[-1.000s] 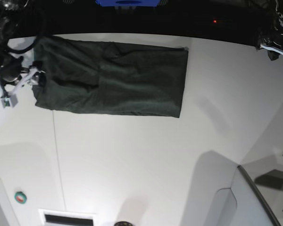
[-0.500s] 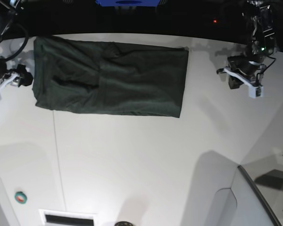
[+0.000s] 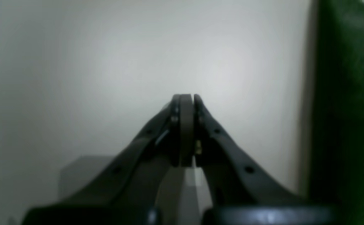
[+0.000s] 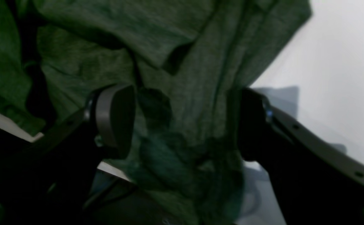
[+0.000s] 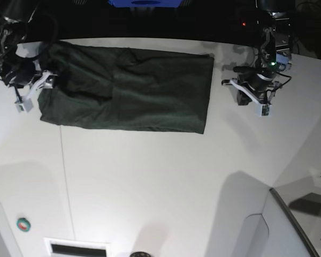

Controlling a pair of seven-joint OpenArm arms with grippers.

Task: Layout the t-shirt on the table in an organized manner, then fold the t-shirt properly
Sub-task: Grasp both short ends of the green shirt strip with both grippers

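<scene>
The t-shirt [image 5: 125, 88] lies as a long dark green rectangle across the far part of the white table [image 5: 160, 182], folded lengthwise with creases and a doubled layer toward its left half in the base view; its right edge is straight and clean. The right pincer [image 5: 35, 80] sits at the shirt's left end in that view, right at the cloth's edge — its wrist camera shows the jaws spread wide with bunched green fabric lying between them, one grey pad [image 4: 115, 117] on one side and the dark finger [image 4: 250, 122] on the other, the cloth rumpled and overlapping there. Whether the pads actually press the fabric cannot be told. The left pincer [image 5: 251, 93] stands over bare table just beyond the shirt's right edge, near but apart from it; its wrist view shows the two dark fingers [image 3: 213, 131] brought fully together with nothing between them, and the shirt's green edge [image 3: 347, 109] running down the side of that view. A thin dark seam line [image 5: 66, 182] runs across the table below the shirt's left corner.
</scene>
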